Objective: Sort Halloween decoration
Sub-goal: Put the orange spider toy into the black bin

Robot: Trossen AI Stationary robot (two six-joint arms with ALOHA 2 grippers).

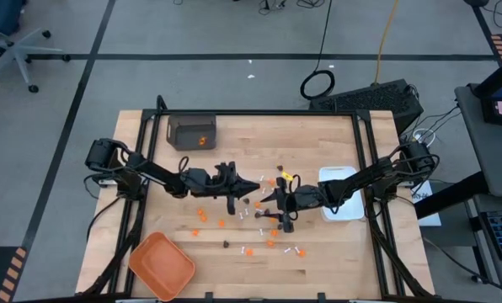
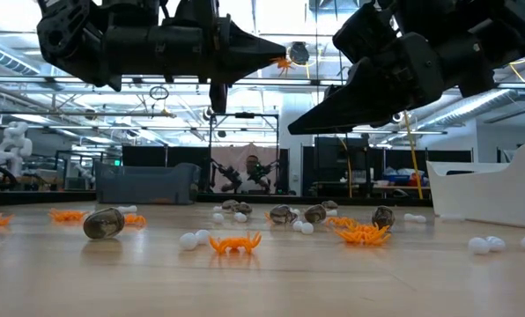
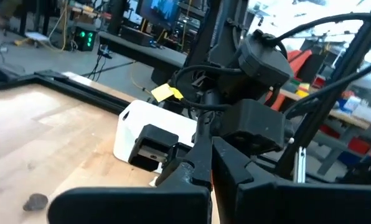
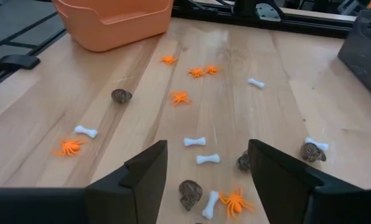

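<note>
Orange spiders, dark skull-like bits and small white bones lie scattered over the middle of the wooden table. My left gripper hovers above them, pointing level toward the table's right, shut on one orange spider. My right gripper faces it from the right, tilted slightly down and open. It hangs above a bone, a skull bit and a spider and touches nothing. My left gripper pinches the orange spider's body between the free ends of its two fingers. The fingers come level from the table's left. The spider sticks out past the fingertips, lifted well clear of the table.
An orange tray sits at the near left corner. A white rectangular dish lies under the right arm at the right. A dark bin stands at the far left. Both grippers nearly meet above the table's middle.
</note>
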